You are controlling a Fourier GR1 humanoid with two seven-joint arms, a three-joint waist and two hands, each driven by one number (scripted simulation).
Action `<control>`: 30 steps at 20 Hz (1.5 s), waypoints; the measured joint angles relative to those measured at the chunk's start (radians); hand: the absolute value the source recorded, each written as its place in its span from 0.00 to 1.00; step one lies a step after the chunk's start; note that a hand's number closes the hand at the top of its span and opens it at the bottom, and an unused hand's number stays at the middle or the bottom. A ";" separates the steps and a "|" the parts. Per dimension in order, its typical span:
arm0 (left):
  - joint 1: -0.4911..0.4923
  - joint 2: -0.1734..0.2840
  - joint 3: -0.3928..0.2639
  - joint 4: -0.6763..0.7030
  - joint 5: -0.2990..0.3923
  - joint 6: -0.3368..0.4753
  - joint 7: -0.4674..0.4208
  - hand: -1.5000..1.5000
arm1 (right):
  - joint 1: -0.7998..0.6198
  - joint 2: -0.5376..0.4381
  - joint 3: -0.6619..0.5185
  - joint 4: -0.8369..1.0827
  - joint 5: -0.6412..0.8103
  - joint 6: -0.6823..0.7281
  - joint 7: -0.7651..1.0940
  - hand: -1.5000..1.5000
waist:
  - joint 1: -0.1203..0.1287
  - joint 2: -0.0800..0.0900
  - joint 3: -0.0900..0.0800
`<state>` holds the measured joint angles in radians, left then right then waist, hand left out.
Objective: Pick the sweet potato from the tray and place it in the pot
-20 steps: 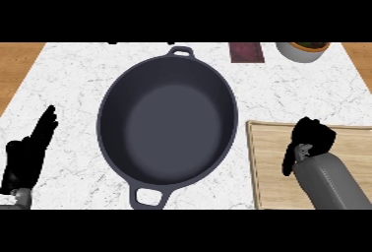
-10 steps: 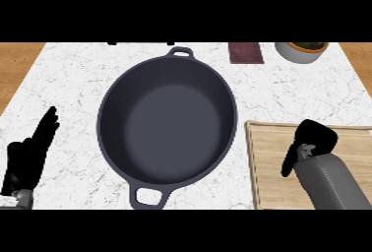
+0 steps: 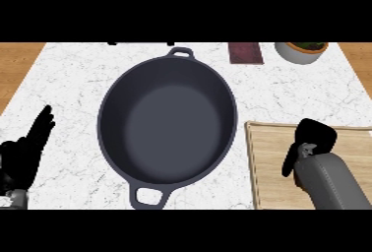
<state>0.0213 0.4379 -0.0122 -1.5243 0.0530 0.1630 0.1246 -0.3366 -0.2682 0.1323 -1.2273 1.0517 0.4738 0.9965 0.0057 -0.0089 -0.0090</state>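
Observation:
A large dark oval pot [image 3: 169, 123] with two loop handles lies in the middle of the white marble counter, and nothing is inside it. The wooden tray [image 3: 270, 147] sits at the right, cut off by the view's edge. My right hand [image 3: 314, 137] hovers over the tray's far left part, seen from its back, with the grey forearm behind it. Only a sliver of the sweet potato shows at the forearm's left edge; the hand and forearm cover the rest. My left hand [image 3: 25, 150] rests open at the left edge, fingers up, well apart from the pot.
A dark red rectangular block [image 3: 245, 52] lies at the back of the counter, right of the pot's far handle. A pale bowl-like pot with something green in it [image 3: 300, 51] stands at the back right. Wooden floor shows past the counter's left and right ends.
My right hand has shifted very slightly over the tray. The pot has not moved; my left hand has moved slightly to the left.

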 measured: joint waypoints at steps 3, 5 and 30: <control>0.030 -0.019 0.000 -0.009 -0.014 0.003 -0.021 0.50 | 0.026 0.014 -0.004 -0.030 0.021 0.000 -0.001 1.00 | 0.000 -0.002 -0.001; 0.010 -0.021 -0.005 -0.003 -0.018 0.001 -0.005 0.50 | 0.023 0.080 0.062 -0.071 0.030 0.019 -0.024 1.00 | 0.000 -0.002 -0.002; -0.038 0.018 0.050 0.095 -0.015 -0.077 -0.027 0.50 | -0.404 0.239 0.895 -0.514 -0.005 -0.352 0.119 1.00 | 0.059 -0.002 0.007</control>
<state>-0.0169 0.4561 0.0376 -1.4295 0.0378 0.0863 0.0975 -0.7402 -0.0288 1.0274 -1.7415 1.0462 0.1218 1.1159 0.0649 -0.0110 -0.0025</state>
